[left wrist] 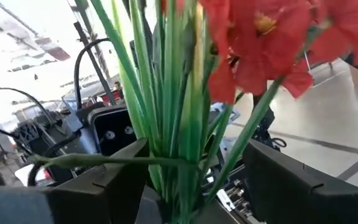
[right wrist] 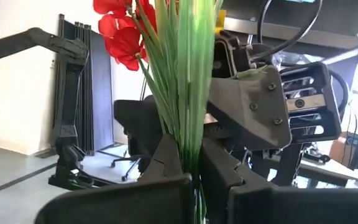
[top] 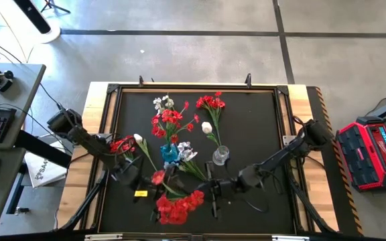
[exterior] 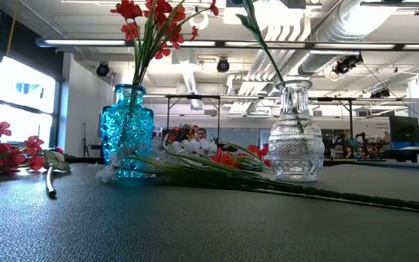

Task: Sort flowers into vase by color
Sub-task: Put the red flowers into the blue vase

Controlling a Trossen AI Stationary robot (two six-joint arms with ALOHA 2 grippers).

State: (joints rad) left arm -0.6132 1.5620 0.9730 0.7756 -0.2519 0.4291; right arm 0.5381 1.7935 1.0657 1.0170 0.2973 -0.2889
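Note:
A sprig of red flowers (top: 179, 207) hangs over the near middle of the table between my two grippers. My right gripper (right wrist: 188, 162) (top: 213, 191) is shut on its green stems. My left gripper (left wrist: 185, 168) (top: 154, 189) faces it, open, with the same stems (left wrist: 173, 112) standing in the wide gap between its fingers. A blue vase (exterior: 126, 131) (top: 169, 154) stands upright with red flowers in it. To its right a clear vase (exterior: 295, 135) (top: 220, 156) holds a white flower (top: 206, 127). My right gripper pinches the bunch of green stems (right wrist: 185, 124) between its two fingers, coming almost level from the table's right and lying across the stems. The red blossoms (right wrist: 120, 28) stand beyond the fingers, and the sprig is clear of the table. Whether my left gripper's open fingers touch the stems, I cannot tell.
A white sprig (top: 186, 150) lies on the mat between the vases, its long stem (exterior: 340, 195) running right. Red flowers and a white bud (top: 127, 142) (exterior: 6, 149) lie at the table's left. More red blossoms (top: 211, 102) show toward the far side.

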